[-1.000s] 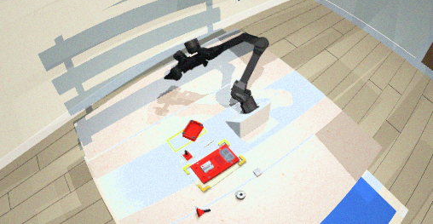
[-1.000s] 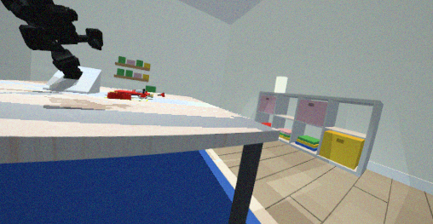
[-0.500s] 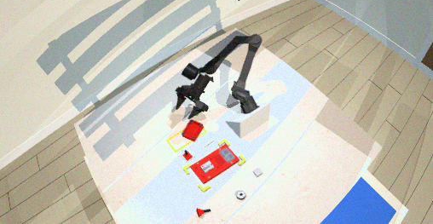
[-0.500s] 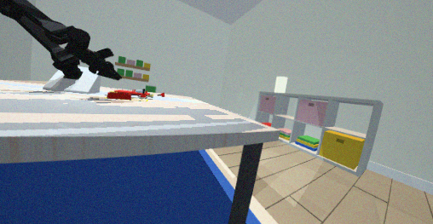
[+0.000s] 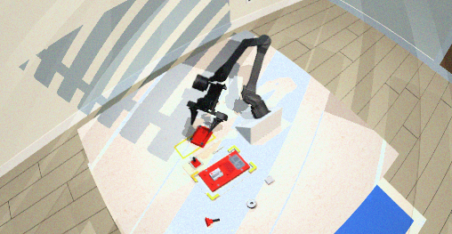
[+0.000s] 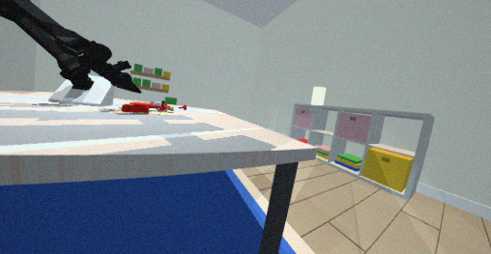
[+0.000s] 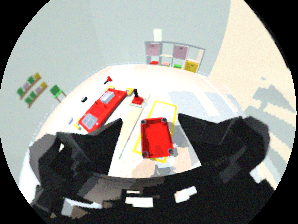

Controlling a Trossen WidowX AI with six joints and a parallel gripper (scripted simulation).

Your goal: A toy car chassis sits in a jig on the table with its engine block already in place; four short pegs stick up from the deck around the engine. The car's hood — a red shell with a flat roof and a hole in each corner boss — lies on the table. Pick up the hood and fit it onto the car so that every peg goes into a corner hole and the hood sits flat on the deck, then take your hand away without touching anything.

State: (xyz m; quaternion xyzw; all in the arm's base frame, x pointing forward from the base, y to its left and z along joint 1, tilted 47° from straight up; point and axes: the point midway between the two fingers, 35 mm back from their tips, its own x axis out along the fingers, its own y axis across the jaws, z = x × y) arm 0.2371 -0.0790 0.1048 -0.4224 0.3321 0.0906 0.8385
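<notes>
Sunlight and slanting shadows fall over the pale table (image 5: pixel 311 157) (image 6: pixel 145 163) (image 7: pixel 200 82) and the cream wall behind it, with plank flooring around. In the exterior view a grey shelf unit (image 6: pixel 427 137) stands against the far wall. On the table, the red hood (image 5: pixel 201 136) (image 7: pixel 157 137) lies partly over a yellow outline (image 5: pixel 181 154) (image 7: pixel 175 111), a round boss at each corner. Near it, the red chassis (image 5: pixel 224 171) (image 7: pixel 102 111) sits between yellow corner brackets (image 5: pixel 213 197), the hood well off its deck. The black gripper (image 5: pixel 204 127) (image 7: pixel 150 117) reaches down toward the hood, its fingers spread wide with nothing pinched; in the wrist view the hood shows between them. Whether a fingertip touches it, I cannot tell. A small white block (image 5: pixel 270 180) and a dark-and-silver ring-like piece (image 5: pixel 252 202) lie beyond the chassis.
</notes>
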